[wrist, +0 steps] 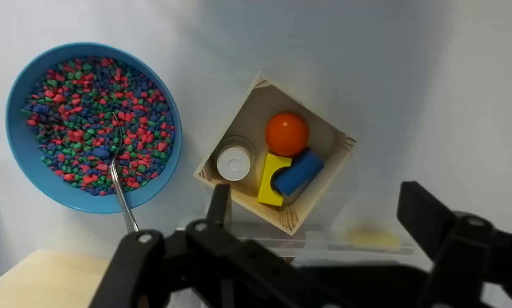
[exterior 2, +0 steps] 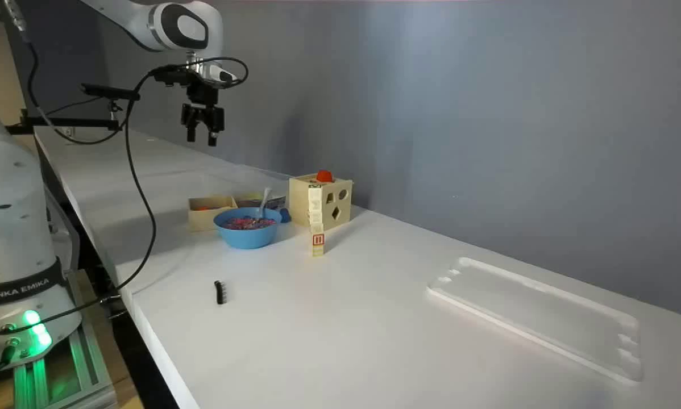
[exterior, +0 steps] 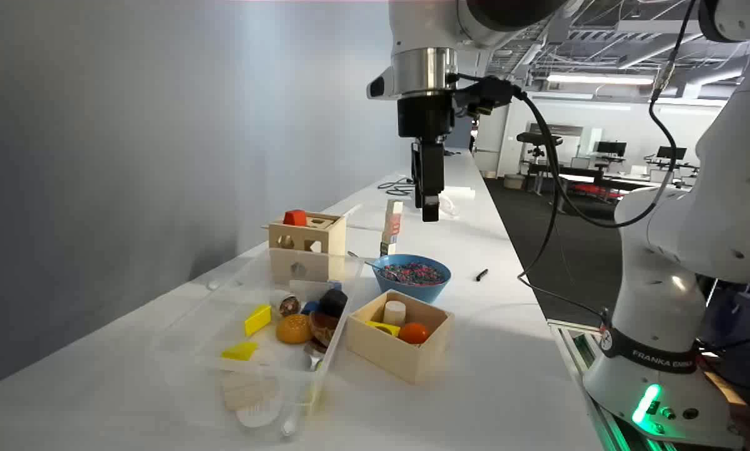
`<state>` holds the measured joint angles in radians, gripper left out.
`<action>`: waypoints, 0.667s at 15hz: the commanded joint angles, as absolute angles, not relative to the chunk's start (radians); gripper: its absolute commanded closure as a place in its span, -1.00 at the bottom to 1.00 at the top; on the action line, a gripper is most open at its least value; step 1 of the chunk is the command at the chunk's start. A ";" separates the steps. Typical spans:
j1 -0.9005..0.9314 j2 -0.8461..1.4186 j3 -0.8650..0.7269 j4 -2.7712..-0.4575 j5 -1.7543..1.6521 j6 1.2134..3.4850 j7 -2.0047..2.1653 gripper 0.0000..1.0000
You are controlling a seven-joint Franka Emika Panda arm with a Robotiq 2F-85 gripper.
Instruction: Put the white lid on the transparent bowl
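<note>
The white lid (exterior 2: 536, 315) is large, flat and rectangular with a raised rim. It lies on the table near the wall, away from the gripper. A small see-through plastic thing (exterior: 449, 208) in an exterior view, partly behind the gripper, may be the transparent bowl; its shape is unclear. My gripper (exterior: 430, 216) hangs high above the table, also seen in an exterior view (exterior 2: 202, 141). In the wrist view its fingers (wrist: 313, 194) are wide apart with nothing between them, over the edge of an open wooden box (wrist: 245, 201) and a clear tub.
The large clear tub (exterior: 332, 351) holds toy food and blocks. A blue bowl (exterior 2: 248, 237) of coloured pebbles with a spoon stands beside the wooden box. A wooden shape-sorter cube (exterior 2: 306, 201), a stacked block tower (exterior 2: 316, 221) and a small black clip (exterior 2: 220, 292) are also on the table.
</note>
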<state>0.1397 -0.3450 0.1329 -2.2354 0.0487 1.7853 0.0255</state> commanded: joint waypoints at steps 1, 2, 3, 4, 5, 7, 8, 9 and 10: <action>0.138 -0.344 0.135 -2.233 0.049 1.783 0.025 -1.00; 0.138 -0.344 0.135 -2.233 0.049 1.783 0.025 -1.00; 0.138 -0.344 0.135 -2.233 0.049 1.783 0.025 -1.00; 0.138 -0.344 0.135 -2.233 0.049 1.783 0.025 -1.00; 0.135 -0.329 0.132 -2.224 0.056 1.792 0.030 -1.00; 0.101 -0.297 0.122 -2.200 0.002 1.872 0.064 -1.00; 0.079 -0.280 0.106 -2.183 -0.028 1.907 0.056 -1.00; 0.062 -0.267 0.096 -2.173 -0.052 1.941 0.053 -1.00; 0.034 -0.246 0.077 -2.152 -0.082 1.979 0.064 -1.00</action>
<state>0.0899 -0.3127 0.1134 -2.2191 -0.0109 1.9083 0.0494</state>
